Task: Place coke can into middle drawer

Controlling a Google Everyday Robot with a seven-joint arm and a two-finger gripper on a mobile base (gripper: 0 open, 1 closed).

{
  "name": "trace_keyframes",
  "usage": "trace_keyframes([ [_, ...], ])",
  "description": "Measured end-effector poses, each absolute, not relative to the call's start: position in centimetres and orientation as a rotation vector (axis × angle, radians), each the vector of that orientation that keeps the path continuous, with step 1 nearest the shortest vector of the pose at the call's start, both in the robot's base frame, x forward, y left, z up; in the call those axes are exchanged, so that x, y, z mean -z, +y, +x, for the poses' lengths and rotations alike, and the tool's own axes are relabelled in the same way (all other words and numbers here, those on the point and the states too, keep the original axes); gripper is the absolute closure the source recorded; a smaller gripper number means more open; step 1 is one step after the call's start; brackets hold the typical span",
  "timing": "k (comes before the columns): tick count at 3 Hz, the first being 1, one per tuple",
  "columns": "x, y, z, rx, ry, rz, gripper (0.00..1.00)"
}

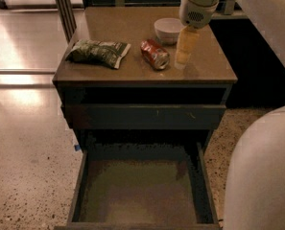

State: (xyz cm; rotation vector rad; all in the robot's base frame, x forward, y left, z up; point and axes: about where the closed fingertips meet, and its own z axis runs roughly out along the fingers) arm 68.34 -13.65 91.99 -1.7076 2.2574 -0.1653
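Note:
The coke can point(155, 54) lies on its side on the cabinet top point(132, 25), red with a silver end, between the snack bag and the white bowl. My gripper point(185, 49) hangs straight down from the white wrist point(197, 6), just right of the can and close above the top, holding nothing that I can see. The middle drawer point(139, 190) is pulled out wide below, with dark walls and a bare olive-brown floor.
A green crinkly snack bag point(98, 51) lies at the left of the top. A white bowl point(168, 29) stands behind the can. A shut drawer with a dark scratched front point(142, 116) sits above the open one. My white body point(262, 171) fills the right.

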Motion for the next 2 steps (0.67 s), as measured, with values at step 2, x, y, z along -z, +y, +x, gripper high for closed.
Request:
trace_keyframes([
  [2, -90.37, -11.59, 70.38, 0.214, 2.350, -1.620, 0.00],
])
